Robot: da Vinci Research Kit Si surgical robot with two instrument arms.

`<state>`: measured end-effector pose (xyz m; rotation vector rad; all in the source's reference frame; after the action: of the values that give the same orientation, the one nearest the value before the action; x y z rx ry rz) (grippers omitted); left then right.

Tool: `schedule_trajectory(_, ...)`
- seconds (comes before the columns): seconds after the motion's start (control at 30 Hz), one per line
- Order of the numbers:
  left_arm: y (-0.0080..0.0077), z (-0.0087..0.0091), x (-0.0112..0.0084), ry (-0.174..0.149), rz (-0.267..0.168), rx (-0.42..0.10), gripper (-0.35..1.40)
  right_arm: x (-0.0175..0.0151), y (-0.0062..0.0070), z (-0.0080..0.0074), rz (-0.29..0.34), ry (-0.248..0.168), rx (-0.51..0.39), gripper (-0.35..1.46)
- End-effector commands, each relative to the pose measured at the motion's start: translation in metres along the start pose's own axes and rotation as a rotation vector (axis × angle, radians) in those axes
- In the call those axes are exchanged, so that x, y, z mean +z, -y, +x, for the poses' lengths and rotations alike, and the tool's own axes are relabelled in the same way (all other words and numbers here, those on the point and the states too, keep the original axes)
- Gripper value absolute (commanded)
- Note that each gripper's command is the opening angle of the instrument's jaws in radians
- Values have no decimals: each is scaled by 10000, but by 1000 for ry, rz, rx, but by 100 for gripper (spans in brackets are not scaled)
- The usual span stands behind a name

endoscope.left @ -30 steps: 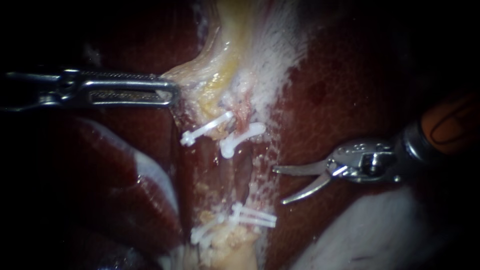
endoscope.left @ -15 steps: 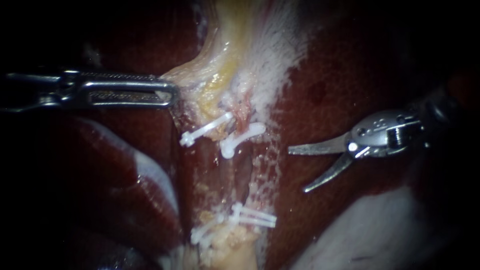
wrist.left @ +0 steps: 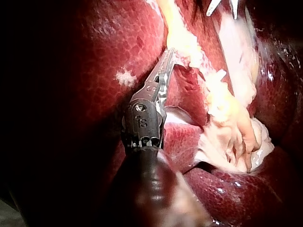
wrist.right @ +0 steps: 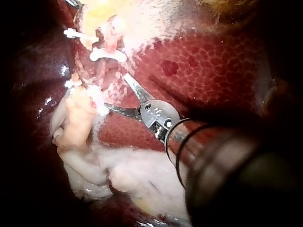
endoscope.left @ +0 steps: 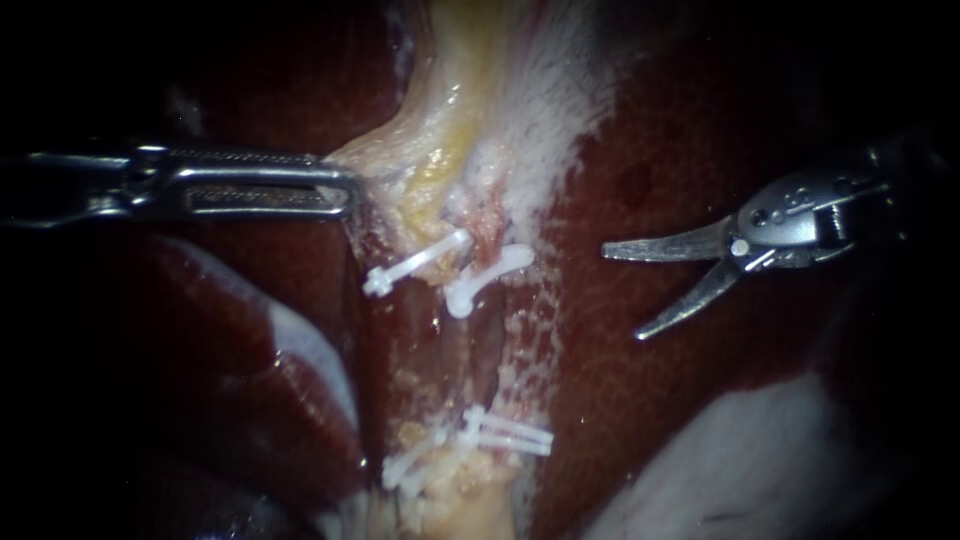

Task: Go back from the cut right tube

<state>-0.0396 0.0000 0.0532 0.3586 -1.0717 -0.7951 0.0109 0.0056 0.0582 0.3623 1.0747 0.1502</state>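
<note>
Right tube (endoscope.left: 486, 232), a short pinkish cut stump, lies in the pale middle band of tissue, well apart from my right instrument (endoscope.left: 622, 293).

Dark red mottled liver (endoscope.left: 680, 150) fills the field, and a yellow-white tissue strip (endoscope.left: 450, 130) runs down its middle. My left instrument (endoscope.left: 345, 187), a long steel shaft with slotted jaws, has them clamped on that strip's edge. The right instrument's two curved steel jaws stand spread apart over bare liver, holding nothing. Small white plastic clips (endoscope.left: 487, 275) lie just below the stump, with another cluster lower down the strip.
</note>
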Motion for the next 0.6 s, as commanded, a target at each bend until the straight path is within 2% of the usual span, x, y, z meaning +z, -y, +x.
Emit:
schedule_trajectory(0.03, 1, 3, 3, -8, 4, -4, -20, 0, 0, 0, 0, 0, 0, 143)
schedule_trajectory(0.2, 5, 12, 14, -28, 13, -8, -20, 1, 1, -1, 0, 0, -1, 143)
schedule_trajectory(0.6, 13, 21, 25, -48, 31, -18, -20, 2, 2, -3, -1, 0, -2, 143)
